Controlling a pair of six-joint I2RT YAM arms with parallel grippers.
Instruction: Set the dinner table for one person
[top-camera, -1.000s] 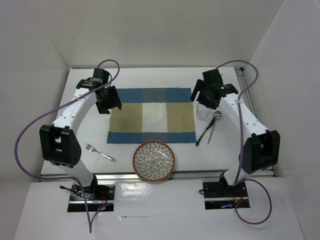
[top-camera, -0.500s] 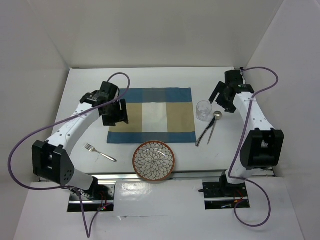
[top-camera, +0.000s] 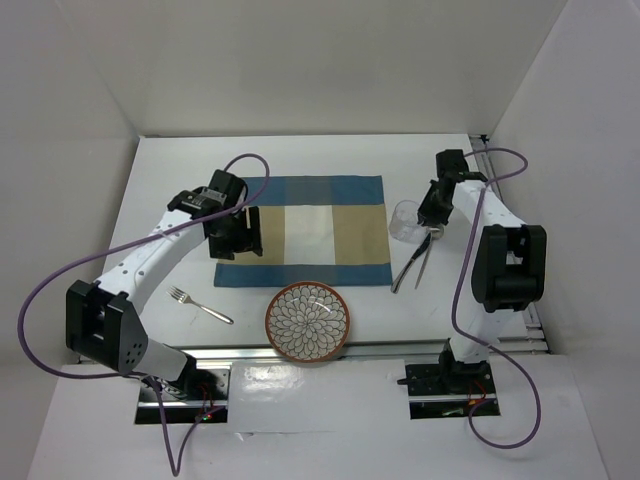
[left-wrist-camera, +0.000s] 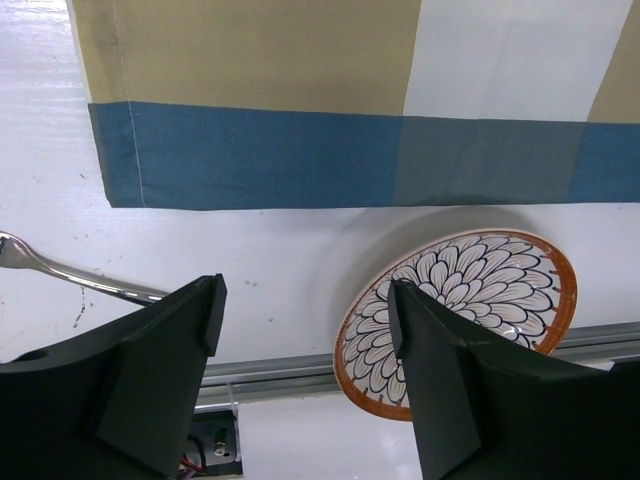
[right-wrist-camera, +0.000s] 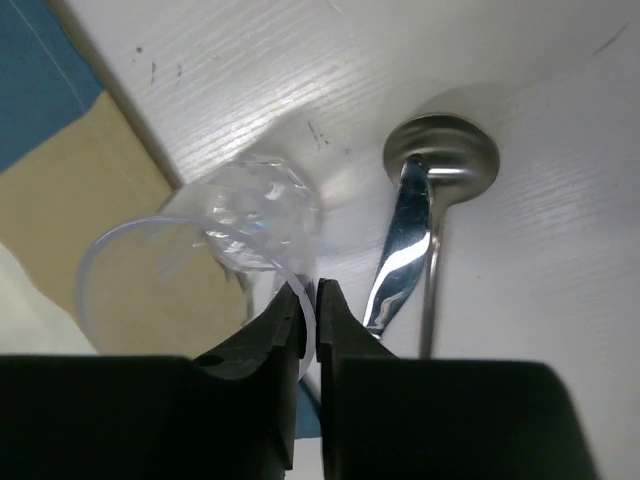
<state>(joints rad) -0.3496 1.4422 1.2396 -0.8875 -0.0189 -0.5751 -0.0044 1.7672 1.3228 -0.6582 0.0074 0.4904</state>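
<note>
Right fingers (right-wrist-camera: 265, 350) pinch glass (right-wrist-camera: 250, 225) rim, seemingly; left fingers (left-wrist-camera: 160, 370) spread, empty

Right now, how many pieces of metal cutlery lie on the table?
3: a fork left of the plate; a knife and a spoon side by side right of the placemat, near the glass. None seems hidden.

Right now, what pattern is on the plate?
White petals outlined in black, orange-brown rim on the plate; clearest in the left wrist view.
</note>
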